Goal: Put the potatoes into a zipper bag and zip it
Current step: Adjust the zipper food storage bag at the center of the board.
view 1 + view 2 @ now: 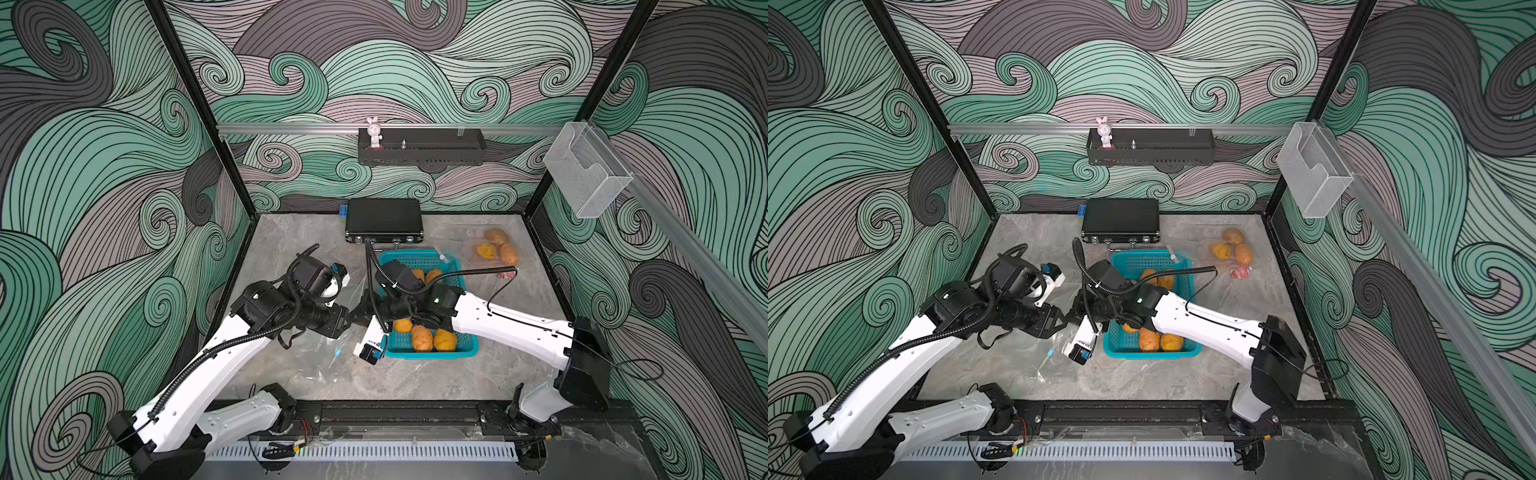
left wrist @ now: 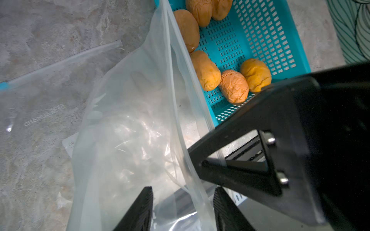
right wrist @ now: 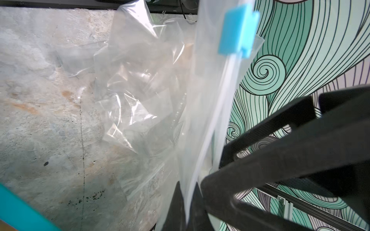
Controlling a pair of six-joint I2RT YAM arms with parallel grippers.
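Observation:
Several orange-tan potatoes (image 1: pixel 422 336) (image 1: pixel 1149 338) (image 2: pixel 206 70) lie in a teal basket (image 1: pixel 432 354) (image 1: pixel 1150 354) (image 2: pixel 260 30). A clear zipper bag (image 1: pixel 320 357) (image 1: pixel 1050 365) (image 2: pixel 124 130) (image 3: pixel 140 90) sprawls on the table left of the basket, its mouth edge lifted. Its blue slider (image 3: pixel 237 30) (image 1: pixel 338 353) sits on the zipper strip. My right gripper (image 3: pixel 187 192) (image 1: pixel 366 309) is shut on the bag's rim. Facing it, my left gripper (image 2: pixel 183 189) (image 1: pixel 352 319) is open, with the rim strip passing between its fingers.
A second clear bag holding three potatoes (image 1: pixel 496 249) (image 1: pixel 1231 249) lies at the back right, with a small pink object (image 1: pixel 508 274) beside it. A black case (image 1: pixel 384 220) (image 1: pixel 1120 220) stands behind the basket. Patterned walls close in three sides.

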